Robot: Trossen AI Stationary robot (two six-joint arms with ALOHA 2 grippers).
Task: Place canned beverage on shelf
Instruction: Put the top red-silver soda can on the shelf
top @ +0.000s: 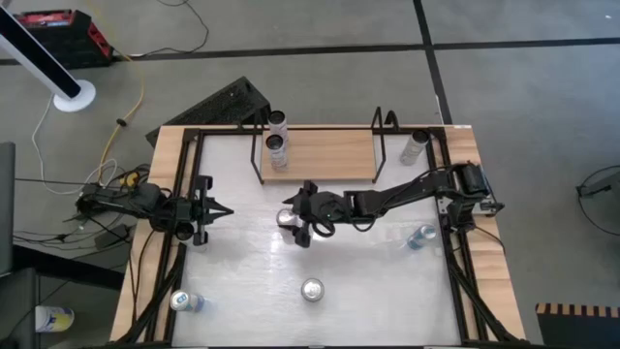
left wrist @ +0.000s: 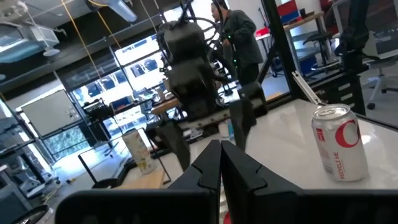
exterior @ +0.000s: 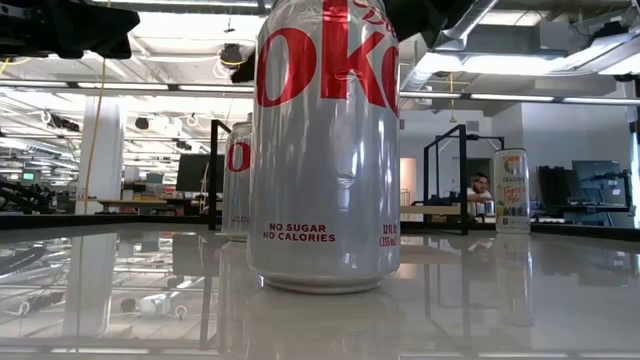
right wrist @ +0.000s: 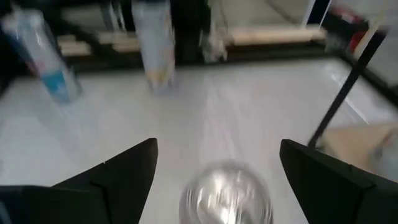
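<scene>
My right claw (top: 294,227) is hanging wide apart over a silver can (right wrist: 226,194), near the shelf (top: 325,153). A closer can (exterior: 325,140) is saying "NO SUGAR NO CALORIES". The white table (top: 368,281) is shining.

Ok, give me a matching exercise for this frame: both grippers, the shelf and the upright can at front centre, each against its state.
1 left gripper
2 right gripper
3 shelf
4 front can

A holds two cans at its left end
B jaws open either side of a can
C upright, standing alone
D jaws shut, empty, at the table's left

Pairs: 1-D, 2-B, 3-A, 4-C
</scene>
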